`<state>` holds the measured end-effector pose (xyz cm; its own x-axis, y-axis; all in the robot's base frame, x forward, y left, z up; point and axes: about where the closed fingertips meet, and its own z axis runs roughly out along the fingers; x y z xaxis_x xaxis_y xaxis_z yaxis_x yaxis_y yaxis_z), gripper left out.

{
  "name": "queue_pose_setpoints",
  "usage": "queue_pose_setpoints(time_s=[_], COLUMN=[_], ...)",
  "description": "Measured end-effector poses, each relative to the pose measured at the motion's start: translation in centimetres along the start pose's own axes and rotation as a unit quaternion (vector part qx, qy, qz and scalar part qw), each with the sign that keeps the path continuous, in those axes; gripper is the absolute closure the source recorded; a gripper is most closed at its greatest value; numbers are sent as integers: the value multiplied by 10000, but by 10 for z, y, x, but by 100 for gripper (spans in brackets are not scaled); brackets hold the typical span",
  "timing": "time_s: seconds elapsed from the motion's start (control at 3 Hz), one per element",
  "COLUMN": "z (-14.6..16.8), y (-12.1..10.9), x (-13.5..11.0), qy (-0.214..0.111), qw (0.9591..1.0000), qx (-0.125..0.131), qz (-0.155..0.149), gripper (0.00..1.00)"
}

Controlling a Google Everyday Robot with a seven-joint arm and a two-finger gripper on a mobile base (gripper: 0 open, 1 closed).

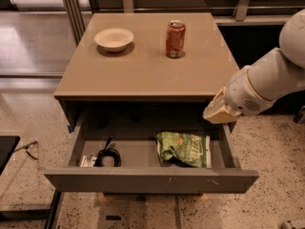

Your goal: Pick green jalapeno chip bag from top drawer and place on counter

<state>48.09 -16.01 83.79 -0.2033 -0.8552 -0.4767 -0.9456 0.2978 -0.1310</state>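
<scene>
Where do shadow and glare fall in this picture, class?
Camera view: the counter shades the back of the top drawer; glare streaks the floor upper left; the bowl casts a soft shadow; the gripper hangs over the drawer's right edge.
</scene>
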Motion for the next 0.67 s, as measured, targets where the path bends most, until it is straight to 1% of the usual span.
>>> queue_pose_setpoints(time_s=[0.33,0.67], z=[17,48], y=[3,11], x=[10,13], qy=[-54,-293], qw=[10000,9994], qx=[-41,-185], qz=[67,86], gripper=[100,100])
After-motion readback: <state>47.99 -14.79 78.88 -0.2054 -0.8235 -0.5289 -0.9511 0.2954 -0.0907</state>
